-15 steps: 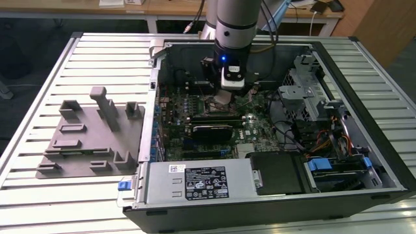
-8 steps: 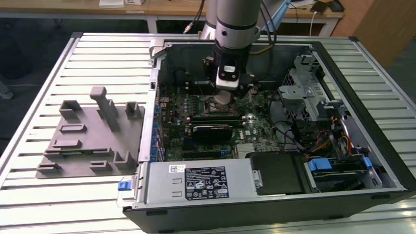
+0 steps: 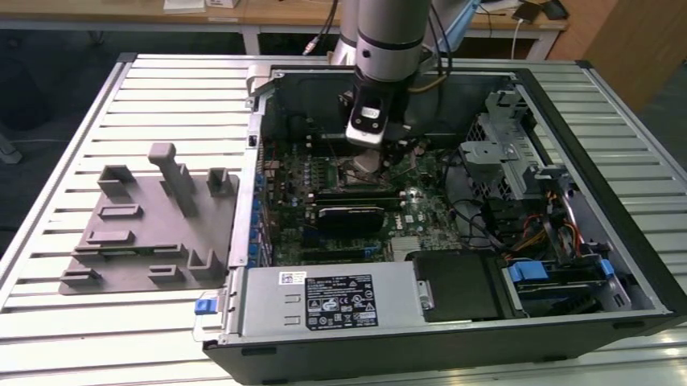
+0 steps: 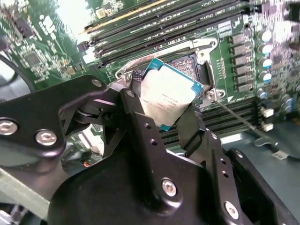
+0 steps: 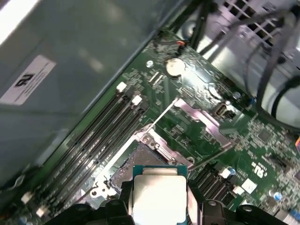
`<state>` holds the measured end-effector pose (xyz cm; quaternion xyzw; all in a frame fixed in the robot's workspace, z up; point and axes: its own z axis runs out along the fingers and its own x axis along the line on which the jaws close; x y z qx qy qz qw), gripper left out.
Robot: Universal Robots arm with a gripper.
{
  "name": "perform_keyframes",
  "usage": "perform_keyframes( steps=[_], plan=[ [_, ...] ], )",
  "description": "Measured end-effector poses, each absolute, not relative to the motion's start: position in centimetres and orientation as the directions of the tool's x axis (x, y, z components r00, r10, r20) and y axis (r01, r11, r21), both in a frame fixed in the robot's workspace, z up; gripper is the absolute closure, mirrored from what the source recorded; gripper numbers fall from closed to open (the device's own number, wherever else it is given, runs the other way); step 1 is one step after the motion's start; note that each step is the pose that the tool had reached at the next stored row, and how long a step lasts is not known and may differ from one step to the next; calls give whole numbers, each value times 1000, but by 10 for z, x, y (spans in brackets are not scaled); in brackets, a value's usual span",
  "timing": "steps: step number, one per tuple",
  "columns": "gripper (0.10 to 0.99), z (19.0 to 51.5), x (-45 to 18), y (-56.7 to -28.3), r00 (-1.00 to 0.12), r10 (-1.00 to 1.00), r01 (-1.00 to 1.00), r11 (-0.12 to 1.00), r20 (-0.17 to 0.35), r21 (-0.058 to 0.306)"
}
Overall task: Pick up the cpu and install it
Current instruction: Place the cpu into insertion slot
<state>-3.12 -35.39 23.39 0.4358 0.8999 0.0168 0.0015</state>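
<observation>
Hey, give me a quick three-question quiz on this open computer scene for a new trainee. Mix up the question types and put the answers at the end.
1. True or false: the gripper is shut on the small flat square cpu with a shiny silver metal top.
2. Multiple choice: in the second wrist view, what lies just beyond the cpu? A) the square black-framed socket B) a hard drive C) a power supply
3. Fill in: in the exterior view, the grey plastic fixture tray sits outside the black computer case, on that view's ____.

Key: 1 true; 2 A; 3 left.

gripper (image 5: 159, 207) clamps cpu (image 5: 159, 193) — just by mobo socket (image 5: 137, 162)
</observation>
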Motion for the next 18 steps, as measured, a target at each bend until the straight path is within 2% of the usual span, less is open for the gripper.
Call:
perform_keyframes(
  steps=[18],
  plan=[
    [545, 231, -31, -354, -335, 942, 942, 335, 12, 32]
  ],
)
